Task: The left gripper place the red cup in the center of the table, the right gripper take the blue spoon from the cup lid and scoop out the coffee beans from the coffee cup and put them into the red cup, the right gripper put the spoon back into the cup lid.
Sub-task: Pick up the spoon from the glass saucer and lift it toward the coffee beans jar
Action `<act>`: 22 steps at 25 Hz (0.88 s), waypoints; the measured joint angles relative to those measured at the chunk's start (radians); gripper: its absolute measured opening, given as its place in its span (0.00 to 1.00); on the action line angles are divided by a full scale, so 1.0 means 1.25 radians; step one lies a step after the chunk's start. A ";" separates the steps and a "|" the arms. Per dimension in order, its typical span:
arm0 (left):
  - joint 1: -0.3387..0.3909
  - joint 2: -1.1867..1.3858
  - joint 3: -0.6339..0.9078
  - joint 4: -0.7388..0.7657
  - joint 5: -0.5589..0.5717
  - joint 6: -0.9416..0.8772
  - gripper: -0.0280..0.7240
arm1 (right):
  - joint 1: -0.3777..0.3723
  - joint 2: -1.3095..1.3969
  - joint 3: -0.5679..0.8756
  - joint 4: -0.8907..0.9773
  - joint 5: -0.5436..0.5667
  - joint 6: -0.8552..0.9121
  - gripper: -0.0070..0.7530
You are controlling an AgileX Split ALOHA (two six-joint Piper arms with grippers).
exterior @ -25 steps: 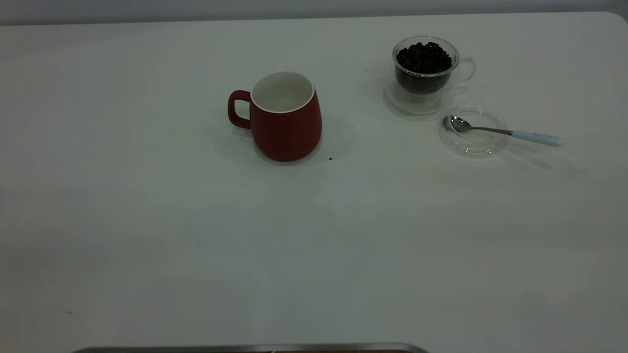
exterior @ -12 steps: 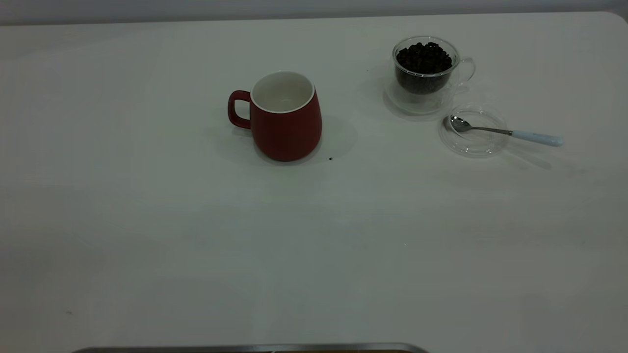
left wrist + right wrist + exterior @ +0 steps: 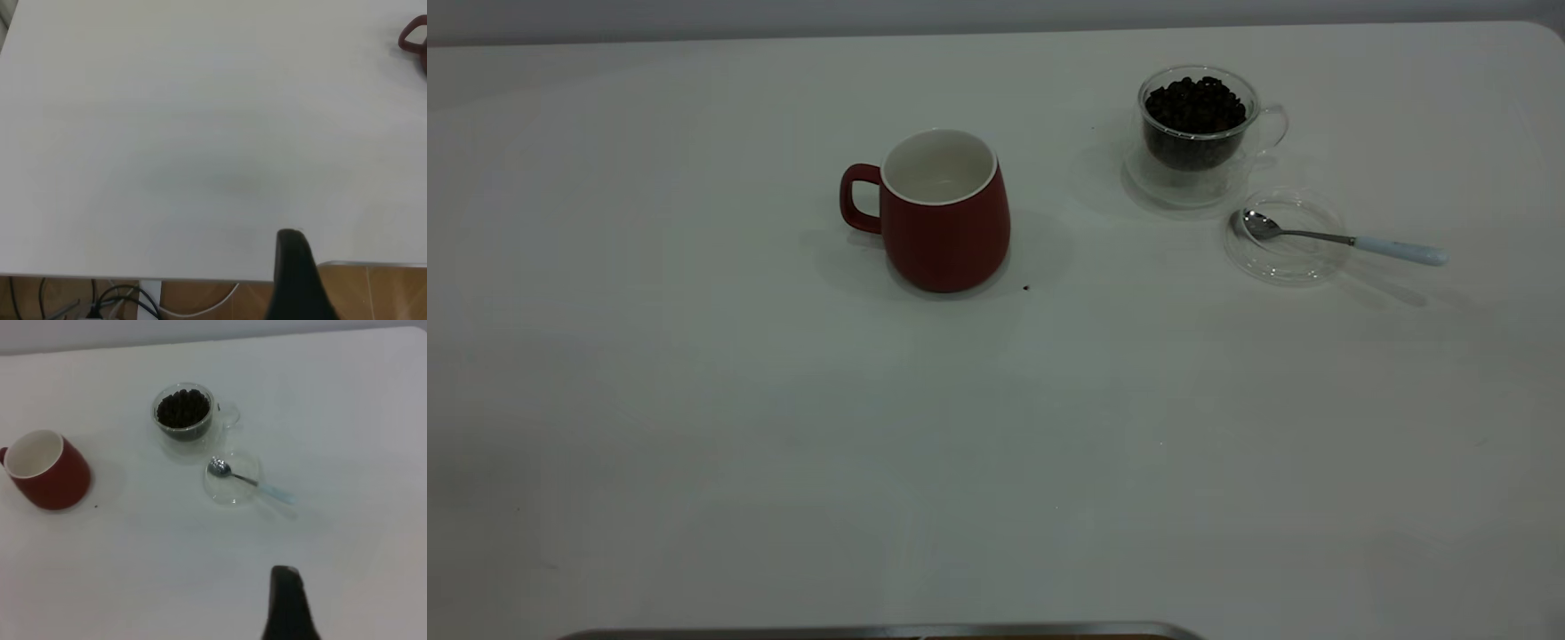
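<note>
— Where does the red cup (image 3: 944, 212) stand?

— Upright on the table (image 3: 694, 427), toward the middle of it, with its loop handle turned away from the coffee cup (image 3: 1199, 133). Its white inside shows no beans.

— And measured from that red cup, where is the rest?

— The coffee cup sits well apart from it, farther back on the table, on the side opposite the handle. It is heaped with coffee beans (image 3: 1195, 105) and is upright on its wide clear base. Just beyond the coffee cup, still farther from the red cup, lies the cup lid (image 3: 1286, 236), flat and almost touching that clear base. The blue spoon (image 3: 1343, 239) rests across the lid, metal bowl inside the ring, pale handle sticking out over the rim and pointing away from the red cup. One dark speck (image 3: 1025, 288) (a crumb or stray bean, too small to tell) lies just beside the red cup's foot.

— What of the claws?

— Neither shows in the exterior view. In the right wrist view a black wedge of the right gripper (image 3: 288, 605) hangs over bare table, well apart from the red cup and from the spoon. The left gripper (image 3: 295, 275) shows as one black finger near the table's edge, far from the red cup, whose handle just peeks in at the frame's border. Each shows too little to tell whether it is spread or pressed together; nothing is seen held in either.
</note>
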 joint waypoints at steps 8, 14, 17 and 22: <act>0.000 0.000 0.000 0.000 0.000 -0.001 0.75 | 0.000 0.497 -0.019 0.184 -0.238 -0.114 0.79; 0.000 0.000 0.000 0.000 0.000 -0.001 0.75 | 0.000 0.818 -0.118 0.348 -0.333 -0.313 0.79; 0.000 0.000 0.000 0.000 0.000 -0.001 0.75 | -0.013 0.946 -0.161 0.465 -0.352 -0.423 0.79; 0.000 0.000 0.000 0.000 0.000 -0.001 0.75 | -0.111 1.117 -0.220 0.705 -0.322 -0.664 0.79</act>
